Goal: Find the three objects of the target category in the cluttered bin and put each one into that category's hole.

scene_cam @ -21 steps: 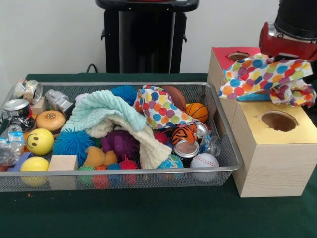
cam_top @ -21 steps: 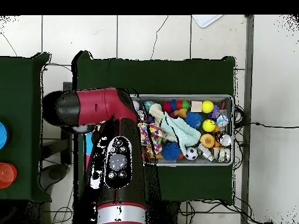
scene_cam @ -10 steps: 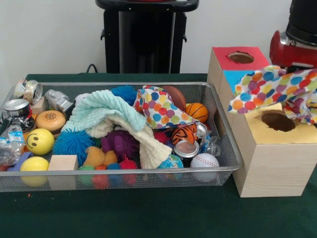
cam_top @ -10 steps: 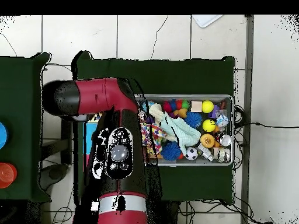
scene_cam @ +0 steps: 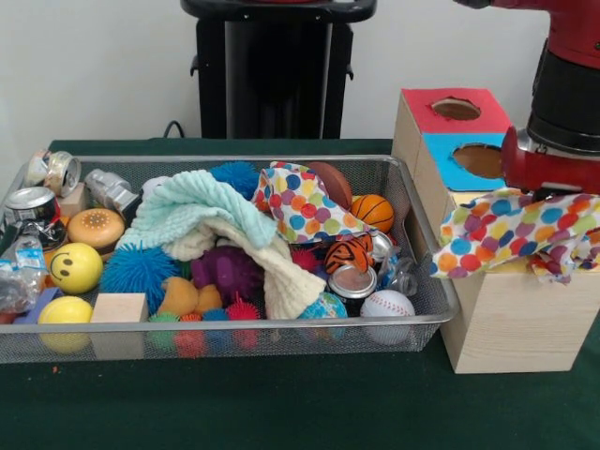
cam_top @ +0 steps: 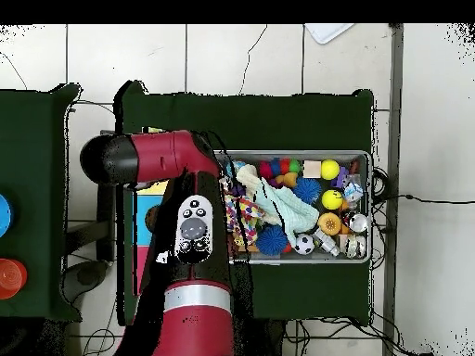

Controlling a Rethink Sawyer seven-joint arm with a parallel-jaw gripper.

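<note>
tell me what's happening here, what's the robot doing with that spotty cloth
The red arm is holding a polka-dot cloth over the nearest of three wooden boxes, draped across its top. The red and blue holes behind are uncovered. The mesh bin beside them is full of balls, cans and cloths, including another polka-dot cloth.

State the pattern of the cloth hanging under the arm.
Multicoloured polka dots on white cloth; front view.

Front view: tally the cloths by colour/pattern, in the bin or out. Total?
Multicoloured polka-dot cloths: 2 (one in the wire mesh bin, one over the wooden box beside it)
Mint green fuzzy cloth: 1
Cream fuzzy cloth: 1
Total: 4
</note>
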